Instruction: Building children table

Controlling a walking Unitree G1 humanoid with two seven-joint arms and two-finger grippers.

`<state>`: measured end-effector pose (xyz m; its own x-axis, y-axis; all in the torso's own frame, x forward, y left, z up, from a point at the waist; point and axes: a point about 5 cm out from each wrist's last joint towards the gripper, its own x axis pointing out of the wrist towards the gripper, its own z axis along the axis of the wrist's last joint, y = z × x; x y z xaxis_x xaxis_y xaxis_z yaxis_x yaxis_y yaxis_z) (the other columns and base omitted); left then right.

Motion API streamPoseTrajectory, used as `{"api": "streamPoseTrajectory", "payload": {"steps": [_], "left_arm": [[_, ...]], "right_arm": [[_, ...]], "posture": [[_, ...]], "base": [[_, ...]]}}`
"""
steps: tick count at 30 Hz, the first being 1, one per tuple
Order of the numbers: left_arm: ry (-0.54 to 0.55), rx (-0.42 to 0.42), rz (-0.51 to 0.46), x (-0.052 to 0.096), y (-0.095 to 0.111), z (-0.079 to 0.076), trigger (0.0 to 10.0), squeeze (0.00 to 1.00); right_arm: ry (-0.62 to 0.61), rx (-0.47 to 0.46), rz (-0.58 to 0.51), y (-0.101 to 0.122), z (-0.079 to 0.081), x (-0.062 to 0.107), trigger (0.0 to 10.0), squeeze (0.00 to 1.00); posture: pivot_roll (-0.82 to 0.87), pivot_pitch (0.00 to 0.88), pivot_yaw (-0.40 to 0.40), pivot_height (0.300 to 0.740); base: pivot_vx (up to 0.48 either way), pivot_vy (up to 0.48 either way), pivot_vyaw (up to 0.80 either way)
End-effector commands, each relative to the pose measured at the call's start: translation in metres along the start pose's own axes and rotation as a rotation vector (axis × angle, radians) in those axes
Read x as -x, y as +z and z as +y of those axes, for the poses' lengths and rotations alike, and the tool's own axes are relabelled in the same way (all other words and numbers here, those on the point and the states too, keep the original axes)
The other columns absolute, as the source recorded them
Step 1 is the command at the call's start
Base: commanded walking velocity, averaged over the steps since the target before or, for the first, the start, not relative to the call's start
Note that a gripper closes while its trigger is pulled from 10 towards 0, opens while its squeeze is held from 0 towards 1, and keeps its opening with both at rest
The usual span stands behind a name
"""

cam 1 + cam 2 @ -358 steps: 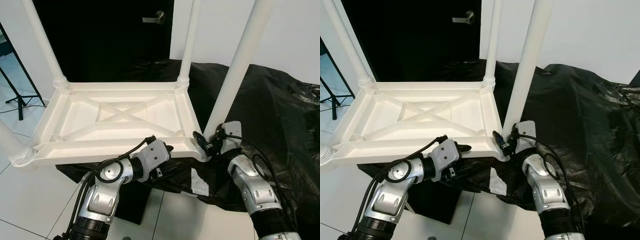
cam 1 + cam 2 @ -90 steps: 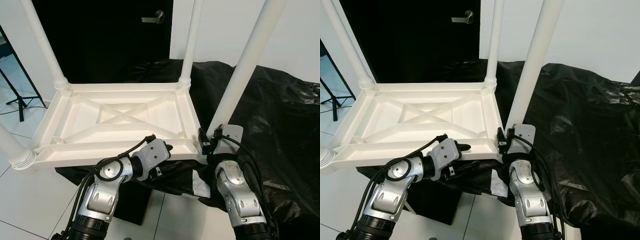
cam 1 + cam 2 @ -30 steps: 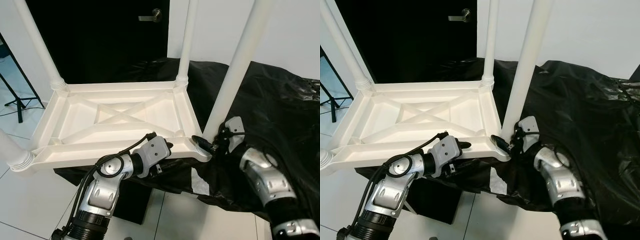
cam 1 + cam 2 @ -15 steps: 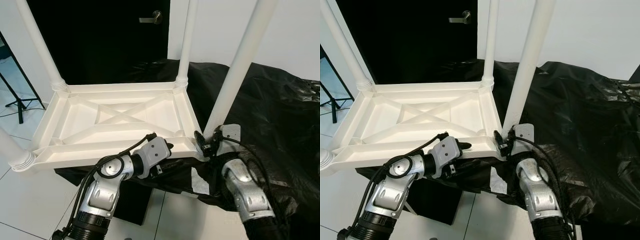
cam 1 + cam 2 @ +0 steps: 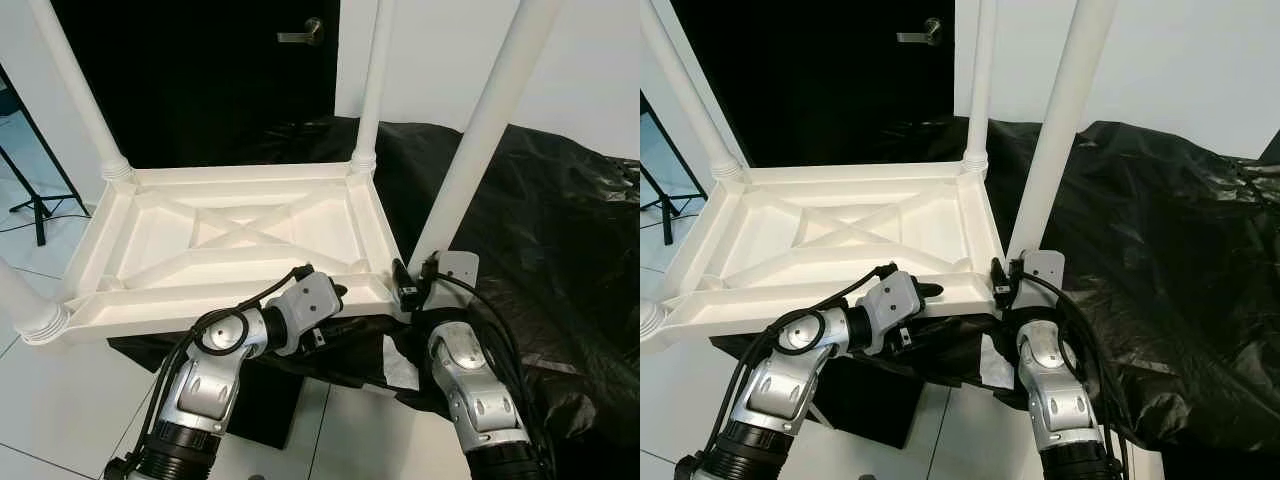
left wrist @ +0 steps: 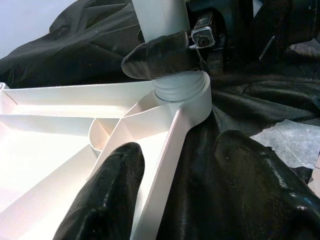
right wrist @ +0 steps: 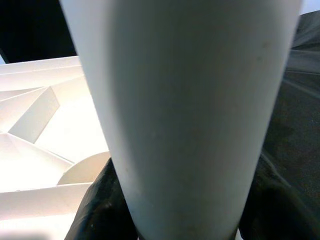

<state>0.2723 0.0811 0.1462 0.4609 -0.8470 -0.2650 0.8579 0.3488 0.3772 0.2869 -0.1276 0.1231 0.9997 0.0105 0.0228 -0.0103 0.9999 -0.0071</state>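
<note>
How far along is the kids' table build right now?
Mostly done: the upside-down white tabletop carries four legs standing in its corners. In hand: the right gripper clamps the near right leg at its base, while the left gripper is open around the front rim. Left: finish seating that leg, then flip the table.

A black plastic sheet [image 5: 560,250] covers the support, and the inverted white table [image 5: 230,250] rests directly on the sheet with its left edge overhanging the floor.
</note>
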Motion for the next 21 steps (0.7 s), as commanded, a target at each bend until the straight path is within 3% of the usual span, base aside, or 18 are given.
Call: {"api": "streamPoseTrajectory", "payload": {"steps": [1, 2, 3, 8, 14, 15, 16, 17, 19, 21], "left_arm": [[0.131, 0.001, -0.007, 0.0, 0.0, 0.007, 10.0, 0.0], [0.13, 0.001, -0.007, 0.0, 0.0, 0.006, 10.0, 0.0], [0.13, 0.001, -0.007, 0.0, 0.0, 0.006, 10.0, 0.0], [0.13, 0.002, -0.006, 0.0, 0.0, 0.005, 10.0, 0.0], [0.129, 0.001, -0.006, 0.0, -0.001, 0.005, 10.0, 0.0], [0.129, 0.001, -0.006, 0.0, -0.001, 0.005, 10.0, 0.0], [0.128, 0.0, -0.006, 0.0, -0.001, 0.005, 10.0, 0.0], [0.125, -0.001, -0.006, 0.0, -0.001, 0.005, 10.0, 0.0], [0.124, -0.002, -0.006, 0.0, -0.001, 0.005, 10.0, 0.0], [0.121, -0.005, -0.007, -0.001, -0.001, 0.007, 10.0, 0.0]], "right_arm": [[-0.05, 0.028, 0.082, -0.016, -0.007, 0.004, 10.0, 0.0], [-0.049, 0.028, 0.078, -0.016, -0.007, 0.003, 10.0, 0.0], [-0.036, 0.032, 0.069, -0.014, -0.008, 0.003, 10.0, 1.0], [0.022, 0.029, 0.039, -0.01, -0.01, 0.004, 10.0, 1.0], [0.284, 0.053, -0.036, 0.001, -0.025, 0.01, 10.0, 1.0], [0.284, 0.053, -0.036, 0.001, -0.025, 0.01, 10.0, 1.0], [0.344, 0.057, -0.034, 0.001, -0.028, 0.011, 10.0, 0.11], [0.402, 0.068, -0.028, 0.001, -0.031, 0.011, 10.0, 0.0], [0.435, 0.077, -0.025, 0.001, -0.033, 0.01, 10.0, 0.0], [0.554, 0.116, -0.014, 0.003, -0.037, 0.002, 10.0, 0.0]], "posture": [[-0.01, 0.0, -0.043, 0.74], [-0.01, 0.0, -0.044, 0.74], [-0.01, 0.0, -0.046, 0.74], [-0.01, 0.0, -0.052, 0.74], [-0.01, 0.0, -0.049, 0.74], [-0.01, 0.0, -0.049, 0.74], [-0.01, 0.0, -0.047, 0.74], [-0.01, 0.0, -0.044, 0.74], [-0.01, 0.0, -0.044, 0.74], [-0.02, 0.0, -0.034, 0.74]], "base": [[0.0, 0.0, 0.0], [0.0, 0.0, 0.0], [0.0, 0.0, 0.0], [0.0, 0.0, 0.0], [0.0, 0.0, 0.0], [0.0, 0.0, 0.0], [0.0, 0.0, 0.0], [0.0, 0.0, 0.0], [0.0, 0.0, 0.0], [0.0, 0.0, 0.0]]}}
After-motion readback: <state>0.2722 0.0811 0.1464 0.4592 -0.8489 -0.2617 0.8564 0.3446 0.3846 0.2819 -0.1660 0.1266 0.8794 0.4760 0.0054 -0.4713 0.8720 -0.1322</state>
